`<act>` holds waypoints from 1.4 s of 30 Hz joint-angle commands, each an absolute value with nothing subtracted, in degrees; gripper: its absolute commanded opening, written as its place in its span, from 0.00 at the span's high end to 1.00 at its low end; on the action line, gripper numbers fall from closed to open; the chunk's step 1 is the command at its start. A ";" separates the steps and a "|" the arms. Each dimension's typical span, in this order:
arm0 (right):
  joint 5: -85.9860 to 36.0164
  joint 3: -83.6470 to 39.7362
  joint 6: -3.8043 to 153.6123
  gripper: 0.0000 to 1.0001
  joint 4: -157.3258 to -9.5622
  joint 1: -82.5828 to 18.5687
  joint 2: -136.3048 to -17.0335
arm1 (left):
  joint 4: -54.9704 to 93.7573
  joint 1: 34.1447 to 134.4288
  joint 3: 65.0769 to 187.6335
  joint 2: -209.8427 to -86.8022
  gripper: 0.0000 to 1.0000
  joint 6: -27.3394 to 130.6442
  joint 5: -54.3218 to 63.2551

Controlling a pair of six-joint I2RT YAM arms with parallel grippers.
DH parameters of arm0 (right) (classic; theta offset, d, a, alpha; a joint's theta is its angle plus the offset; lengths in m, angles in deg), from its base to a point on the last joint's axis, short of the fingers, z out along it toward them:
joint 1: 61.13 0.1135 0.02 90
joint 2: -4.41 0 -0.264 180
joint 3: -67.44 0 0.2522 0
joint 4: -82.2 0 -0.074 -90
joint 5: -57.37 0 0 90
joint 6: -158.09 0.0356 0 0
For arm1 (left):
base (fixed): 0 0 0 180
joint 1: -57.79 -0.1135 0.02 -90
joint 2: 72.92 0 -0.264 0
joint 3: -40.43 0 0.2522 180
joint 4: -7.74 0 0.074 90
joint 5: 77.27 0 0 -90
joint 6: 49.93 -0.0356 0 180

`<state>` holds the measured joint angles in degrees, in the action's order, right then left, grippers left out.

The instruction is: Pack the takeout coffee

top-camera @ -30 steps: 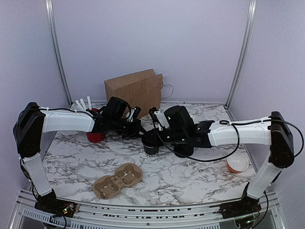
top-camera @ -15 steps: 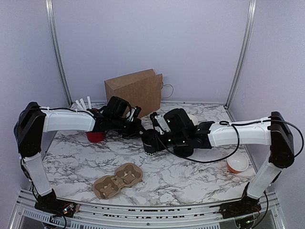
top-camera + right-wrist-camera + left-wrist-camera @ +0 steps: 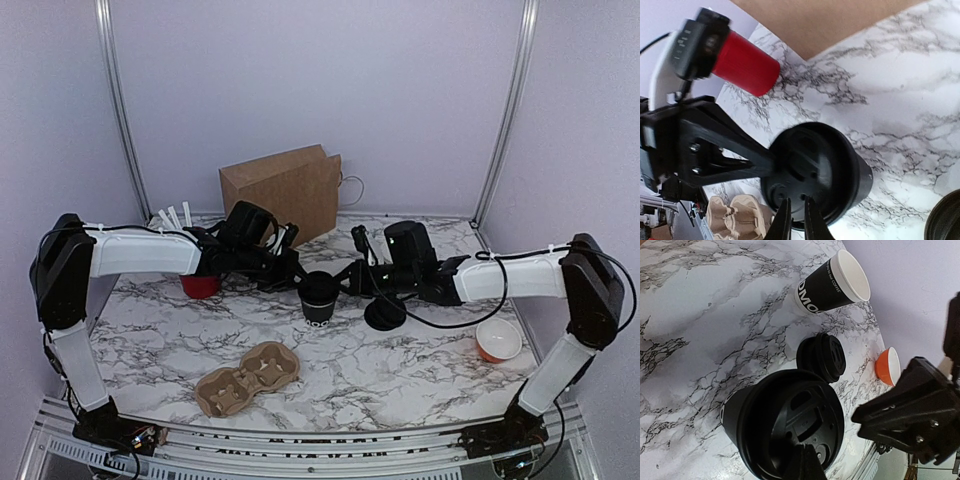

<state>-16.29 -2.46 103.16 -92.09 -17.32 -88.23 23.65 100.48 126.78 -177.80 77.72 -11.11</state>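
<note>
The right tool [image 3: 796, 219] has drawn back rightward off the takeout coffee [image 3: 319, 297], its fingers slightly parted and empty, while the left tool [image 3: 806, 463] stays closed, tip at the lid's rim, and the black cup stands upright in the middle of the table [image 3: 420, 360], lid on, white print near its base.

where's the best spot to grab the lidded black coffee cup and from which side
Probably take the takeout coffee by its side wall, just under the lid, with the jaws coming in level from the right. It stands upright and widens upward, so a side grip should wedge. The left gripper sits at its left rim.
</note>
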 commanded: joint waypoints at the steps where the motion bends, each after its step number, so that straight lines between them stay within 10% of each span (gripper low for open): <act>1: -6.51 0.78 110.93 0.91 -99.17 -19.48 -93.20 | 26.51 100.77 128.03 -178.80 1.00 76.46 -10.45; 42: -2.77 2.92 113.73 0.89 -105.02 -19.74 -93.06 | 26.77 100.77 128.64 -179.05 1.00 76.06 -10.65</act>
